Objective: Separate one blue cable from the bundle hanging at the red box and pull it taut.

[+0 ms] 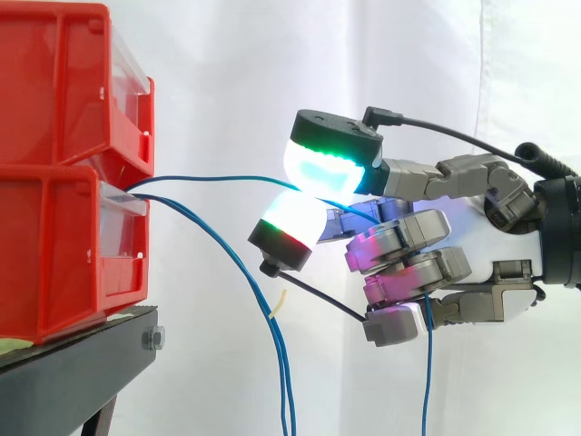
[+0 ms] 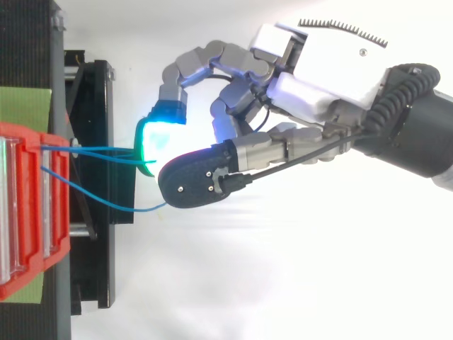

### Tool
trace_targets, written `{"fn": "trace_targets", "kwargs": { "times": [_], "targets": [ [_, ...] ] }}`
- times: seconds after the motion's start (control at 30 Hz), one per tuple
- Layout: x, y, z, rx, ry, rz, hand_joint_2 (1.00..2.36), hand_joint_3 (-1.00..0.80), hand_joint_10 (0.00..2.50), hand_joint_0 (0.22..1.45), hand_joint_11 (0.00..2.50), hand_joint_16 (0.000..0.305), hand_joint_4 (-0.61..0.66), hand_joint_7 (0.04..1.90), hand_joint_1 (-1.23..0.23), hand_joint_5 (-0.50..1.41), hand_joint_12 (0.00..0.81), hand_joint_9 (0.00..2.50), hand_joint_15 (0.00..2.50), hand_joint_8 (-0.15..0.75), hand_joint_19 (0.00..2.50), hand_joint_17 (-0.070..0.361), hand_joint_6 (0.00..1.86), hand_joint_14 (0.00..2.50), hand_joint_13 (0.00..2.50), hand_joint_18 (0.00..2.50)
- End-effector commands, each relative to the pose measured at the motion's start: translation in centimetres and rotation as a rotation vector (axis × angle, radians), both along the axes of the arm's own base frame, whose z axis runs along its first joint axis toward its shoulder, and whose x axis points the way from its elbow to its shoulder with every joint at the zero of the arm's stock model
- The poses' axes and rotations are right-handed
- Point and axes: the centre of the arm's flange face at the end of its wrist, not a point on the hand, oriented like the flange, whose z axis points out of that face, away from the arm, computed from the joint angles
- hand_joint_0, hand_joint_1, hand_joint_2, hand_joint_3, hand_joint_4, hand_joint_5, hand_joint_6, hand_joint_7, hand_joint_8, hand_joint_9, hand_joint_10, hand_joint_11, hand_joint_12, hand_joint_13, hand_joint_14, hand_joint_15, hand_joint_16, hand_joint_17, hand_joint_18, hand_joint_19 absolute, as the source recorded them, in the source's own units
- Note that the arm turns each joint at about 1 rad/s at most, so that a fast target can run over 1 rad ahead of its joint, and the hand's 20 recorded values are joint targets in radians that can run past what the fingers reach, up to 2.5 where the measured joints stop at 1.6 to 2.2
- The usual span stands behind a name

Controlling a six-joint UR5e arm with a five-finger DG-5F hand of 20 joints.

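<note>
A white curtain (image 1: 236,64) is backing a black stand (image 1: 73,368) carrying 2 stacked red plastic bins (image 1: 54,109). The hand (image 1: 399,245) is pinching 1 thin blue cable (image 1: 209,179) between glowing pads (image 1: 322,168), beside the bins.

Close side camera looks level, top camera looks down, seemingly as near; both share red bins (image 1: 54,245) and hand (image 2: 318,88).

Open air lies between the stacked red bins (image 1: 64,173) and the hand (image 1: 408,259). One blue cable (image 1: 218,179) crosses it, running almost level from the bins to the hand's pinching fingertips. More blue cables (image 1: 286,391) sag through the gap below. The black stand (image 1: 82,363) blocks the lower left, and above the level cable the way is free.
</note>
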Motion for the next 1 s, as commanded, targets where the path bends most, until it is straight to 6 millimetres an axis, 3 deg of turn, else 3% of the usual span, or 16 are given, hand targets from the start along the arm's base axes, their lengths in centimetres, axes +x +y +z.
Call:
{"fn": "trace_targets", "kwargs": {
  "times": [0.0,0.67,0.97],
  "targets": [
    [0.02,-0.01,-0.06,0.0,0.001,0.0,1.02,-0.11,1.1,0.65,1.43,0.046,-0.03,1.13,-0.79,-0.14,0.291,1.16,1.54,0.265,1.19,0.104,0.97,1.35,1.27,1.14],
    [0.0,0.13,-0.13,0.007,0.0,0.004,1.02,-0.03,1.11,0.66,1.39,0.052,0.0,1.2,-0.8,-0.11,0.323,1.18,1.45,0.296,1.16,0.118,0.96,1.43,1.27,1.17],
    [-0.04,0.09,0.02,0.004,0.002,0.001,1.01,-0.02,1.07,0.65,1.39,0.056,-0.02,1.19,-0.81,-0.11,0.342,1.21,1.51,0.316,1.11,0.125,0.96,1.26,1.32,1.19]
  ]
}}
